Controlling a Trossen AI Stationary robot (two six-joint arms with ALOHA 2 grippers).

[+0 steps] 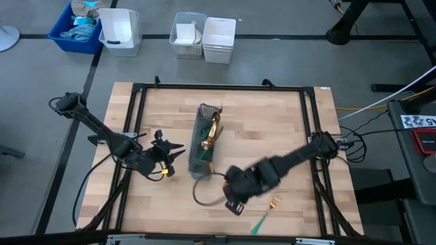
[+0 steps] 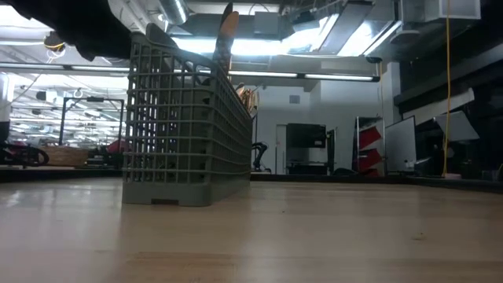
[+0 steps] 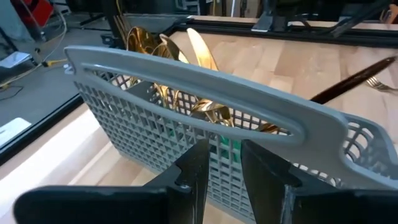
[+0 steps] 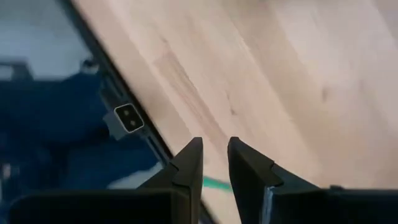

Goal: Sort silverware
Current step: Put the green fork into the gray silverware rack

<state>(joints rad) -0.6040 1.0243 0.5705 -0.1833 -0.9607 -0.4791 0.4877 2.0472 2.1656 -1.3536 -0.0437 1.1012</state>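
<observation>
Silverware here means small forks, spoons and knives with shiny gold metal heads and thin teal-green handles. Most of it stands in the grey mesh oblong caddy [image 1: 204, 139] in the middle of the light wooden table [image 1: 272, 129]. The gold heads [image 3: 163, 59] stick up out of the top of the caddy. One gold fork with a green handle [image 1: 267, 213] lies alone on the table, near the front edge on the right side.

The right gripper [image 1: 234, 204] hangs well above the table between the caddy and the lone fork. It holds nothing. Its two dark fingers [image 4: 189, 163] have a thin gap between them, and a bit of green handle [image 4: 214, 183] shows just past the tips. The left gripper [image 1: 162, 160] sits on the left side of the caddy, very close to its mesh wall. Its fingers [image 3: 198, 163] also have a small gap, with nothing between them.

These pieces look light and stiff. They will not bend or break. The gold heads look smooth and slippery, and the handles are thin, so a piece could twist or slide out of a loose pinch. The fork lies flat on the wood, so it may be hard to get the fingers under it. The best place to hold it seems to be the middle of the green handle, with the fingers across it. The caddy looks light too, so a bump could push it.
</observation>
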